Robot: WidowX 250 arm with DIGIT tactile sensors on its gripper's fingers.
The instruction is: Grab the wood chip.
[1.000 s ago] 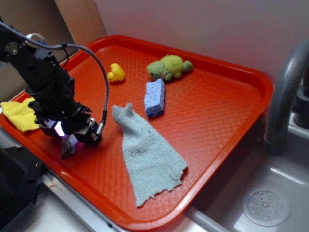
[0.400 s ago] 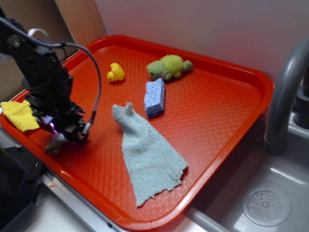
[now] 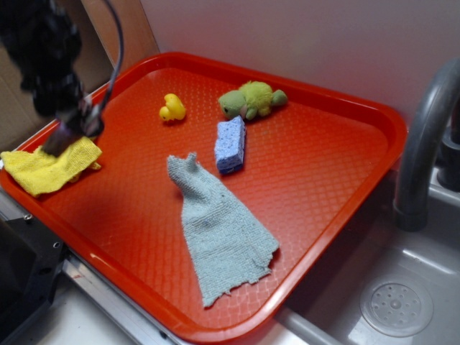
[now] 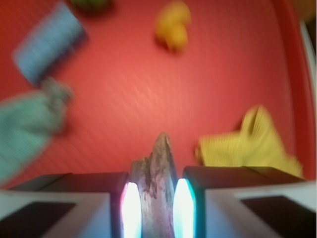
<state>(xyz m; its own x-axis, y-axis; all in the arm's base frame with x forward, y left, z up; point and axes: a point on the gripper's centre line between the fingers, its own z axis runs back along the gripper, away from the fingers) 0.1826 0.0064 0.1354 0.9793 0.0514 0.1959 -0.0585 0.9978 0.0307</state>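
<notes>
The tool [image 4: 153,198] grips the wood chip [image 4: 156,171] above the red tray [image 3: 316,172]. In the tray lie a duck [image 3: 172,108], sponge [image 3: 231,144] and two cloths.

The tool [image 3: 63,136] has risen off the tray [image 3: 374,118] floor and swung toward the tray's far-left edge, carrying the wood chip [image 4: 156,176] clamped between its fingers. It had been low near the front-left edge; now it hangs blurred above the yellow cloth [image 3: 47,167], which lies more exposed and spread out than before
</notes>
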